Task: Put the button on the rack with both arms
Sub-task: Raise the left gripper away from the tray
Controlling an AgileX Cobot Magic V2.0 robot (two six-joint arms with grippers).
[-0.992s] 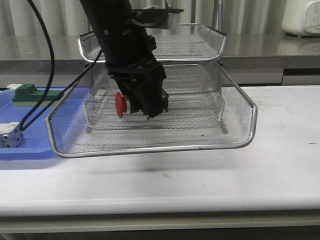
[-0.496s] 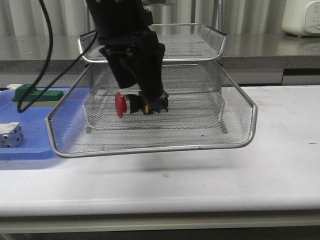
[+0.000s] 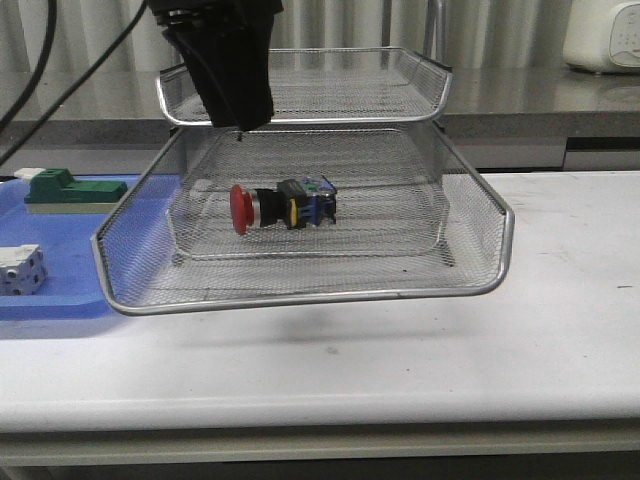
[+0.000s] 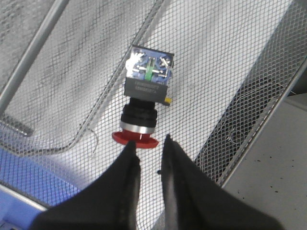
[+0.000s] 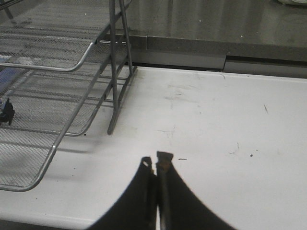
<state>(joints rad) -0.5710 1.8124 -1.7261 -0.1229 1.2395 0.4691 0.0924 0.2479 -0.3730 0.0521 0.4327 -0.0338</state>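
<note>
The small push-button switch with the red mushroom head, silver collar and black, yellow and blue body (image 3: 283,207) is lying on its side on the mesh floor of the pulled-out bottom tray of the silver wire-mesh letter rack (image 3: 300,290). In the front view its red head is pointing toward the left and its blue end toward the right. Nothing is touching it.

The bulky black left arm (image 3: 225,55) is hanging above the tray, in front of the rack's top tier, well clear of the switch. In the left wrist view the left claw (image 4: 149,158) is showing its two black fingers (image 4: 128,165) standing only a narrow gap apart, holding nothing, with the switch's red head just beyond their tips.

In the right wrist view the right claw (image 5: 156,163) is hovering over the bare white surface (image 5: 230,143) beside the rack's upright frame, its fingers pressed together with nothing between them.

Left of the rack, a flat blue plastic tray (image 3: 55,300) is sitting on the surface, carrying a green block with a white end (image 3: 70,190) and a white block with dark holes (image 3: 20,270).
</note>
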